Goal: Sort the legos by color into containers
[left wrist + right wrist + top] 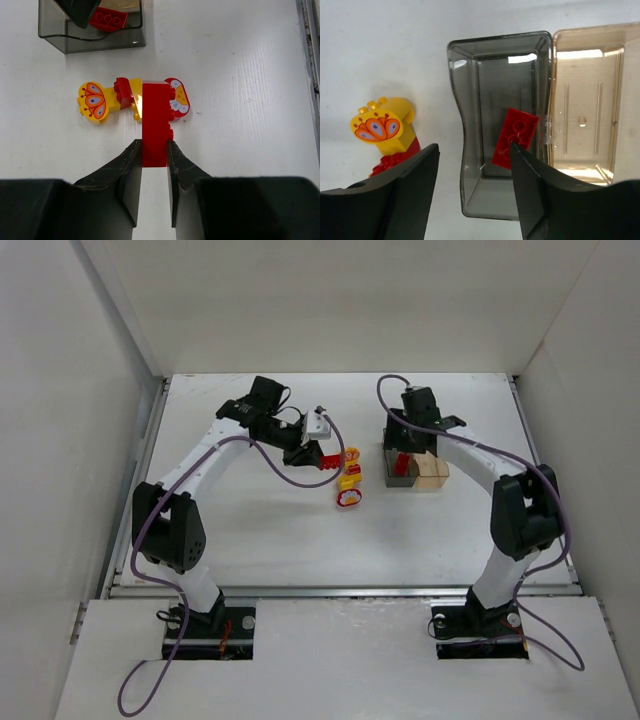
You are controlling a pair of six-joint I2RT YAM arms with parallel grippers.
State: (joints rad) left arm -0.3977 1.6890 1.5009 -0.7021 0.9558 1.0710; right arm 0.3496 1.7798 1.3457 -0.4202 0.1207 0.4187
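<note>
Because white walls (60,390) stand on three sides, the white table (250,540) looks like the floor of a big box.

A little heap of bricks lies just left of the grey box (465,150). In the heap there is a yellow brick (93,101) with an orange butterfly on it, a small red and yellow brick (125,92), and a round red brick (179,97) with a white face. A long red brick (155,115) sticks out over the heap. A flat red brick (515,137) lies in the grey box. The orange box (585,100) touches the grey box on its right side and has no bricks in it.

The left arm (200,465) is bent and reaches toward the grey box. The left gripper (154,145) squeezes the near end of the long red brick. The right arm (480,465) leans over the grey box, and the right gripper (474,150) hangs above it with its fingers spread wide, holding nothing.
</note>
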